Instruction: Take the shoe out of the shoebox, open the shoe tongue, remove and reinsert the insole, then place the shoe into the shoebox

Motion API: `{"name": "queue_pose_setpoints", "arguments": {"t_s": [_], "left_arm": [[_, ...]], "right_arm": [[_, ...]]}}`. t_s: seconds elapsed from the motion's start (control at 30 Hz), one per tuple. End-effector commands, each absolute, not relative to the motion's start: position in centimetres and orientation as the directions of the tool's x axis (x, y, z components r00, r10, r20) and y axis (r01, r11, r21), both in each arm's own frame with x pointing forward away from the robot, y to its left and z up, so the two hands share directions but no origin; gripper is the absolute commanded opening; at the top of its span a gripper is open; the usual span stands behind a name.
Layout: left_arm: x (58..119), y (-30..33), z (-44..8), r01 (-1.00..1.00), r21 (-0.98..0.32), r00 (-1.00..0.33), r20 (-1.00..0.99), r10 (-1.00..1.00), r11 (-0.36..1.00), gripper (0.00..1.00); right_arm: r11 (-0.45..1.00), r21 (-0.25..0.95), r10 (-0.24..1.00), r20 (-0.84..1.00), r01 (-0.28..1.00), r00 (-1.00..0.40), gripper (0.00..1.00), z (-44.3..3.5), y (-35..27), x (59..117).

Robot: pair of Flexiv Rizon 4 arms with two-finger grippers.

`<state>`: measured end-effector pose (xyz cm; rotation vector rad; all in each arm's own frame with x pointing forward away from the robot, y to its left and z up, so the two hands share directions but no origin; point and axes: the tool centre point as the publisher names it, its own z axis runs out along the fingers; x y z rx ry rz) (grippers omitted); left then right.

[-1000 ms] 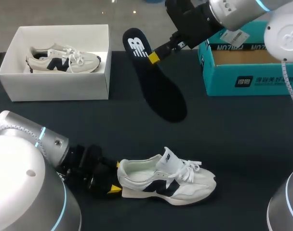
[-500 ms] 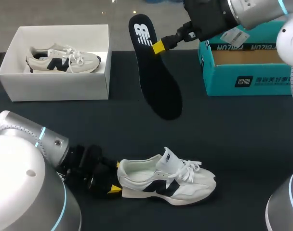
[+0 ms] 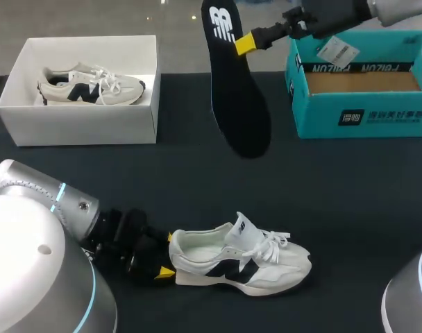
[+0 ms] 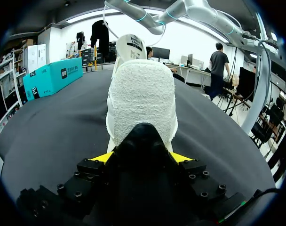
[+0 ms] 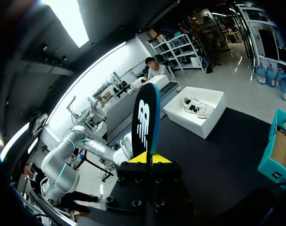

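At the upper middle of the head view, the right gripper (image 3: 244, 43) holds the black insole (image 3: 240, 104) in the air, both yellow fingers closed on its logo end. The insole's upper tip meets the frame's top edge. At lower middle, the white shoe (image 3: 242, 263) stands on the table (image 3: 350, 194). The left gripper (image 3: 167, 255) clamps its heel, its fingers largely hidden by its black body. 1 second shoe (image 3: 93, 87) lies in the white shoebox (image 3: 86, 128) at upper left. At upper right the arm partly covers the teal shoebox (image 3: 364, 114).
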<state>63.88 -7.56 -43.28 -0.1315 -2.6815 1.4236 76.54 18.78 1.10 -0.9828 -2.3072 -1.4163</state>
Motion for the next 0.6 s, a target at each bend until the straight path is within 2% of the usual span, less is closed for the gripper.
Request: {"name": "queue_pose_setpoints", "arguments": {"t_s": [0.03,0.6], "left_arm": [[63.7,-7.8,-43.6,0.028,-0.827,-0.991,0.05,0.124,0.562,0.0],[63.7,-7.8,-43.6,0.028,-0.827,-0.991,0.05,0.124,0.562,0.0]], "right_arm": [[0.293,0.678,0.417,0.543,0.674,-0.729,0.0,1.9,16.8,75.9],[0.267,0.66,0.473,0.546,0.703,-0.692,0.0,6.1,17.2,74.2]]}}
